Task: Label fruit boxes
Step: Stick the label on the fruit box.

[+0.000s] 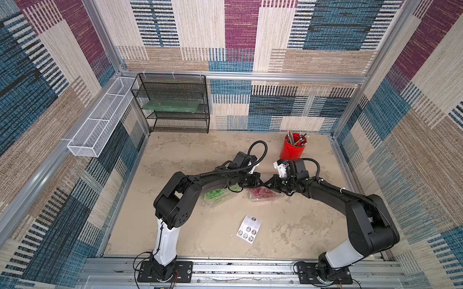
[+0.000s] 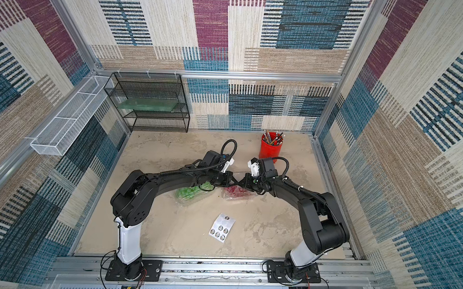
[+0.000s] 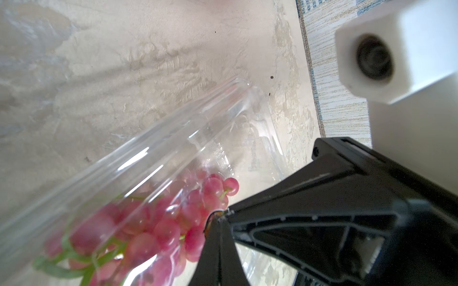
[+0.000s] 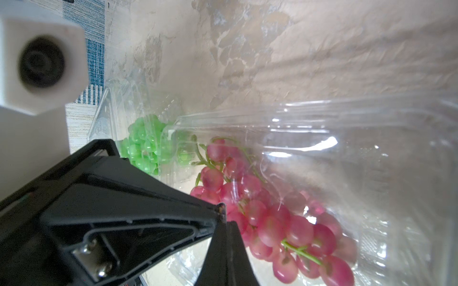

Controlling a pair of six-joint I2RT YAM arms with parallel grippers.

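Nearest on the mottled beige table (image 1: 194, 237) lies a white sheet of round stickers (image 1: 249, 229), flat and a little right of centre. Beyond it, about mid-table, sit the two fruit boxes, close together but apart: the clear plastic clamshell punnet of green grapes (image 1: 217, 197) on the left, partly hidden beneath the left arm's forearm, and the clear plastic clamshell punnet of red-purple grapes (image 1: 261, 194) on the right, lying under the right arm's wrist. Above the red-purple grapes, the left gripper (image 1: 261, 183) and the right gripper (image 1: 268, 184) point at each other, tip to tip, each with its jaws pressed together. In the left wrist view a thin dark-edged sliver (image 3: 215, 215) shows where the tips meet; what it is cannot be told. Farther right stands a red pencil cup (image 1: 293, 150) full of pencils. At the far left is a black wire-mesh shelf (image 1: 173, 105), with a white mesh basket (image 1: 97, 123) on the left wall.
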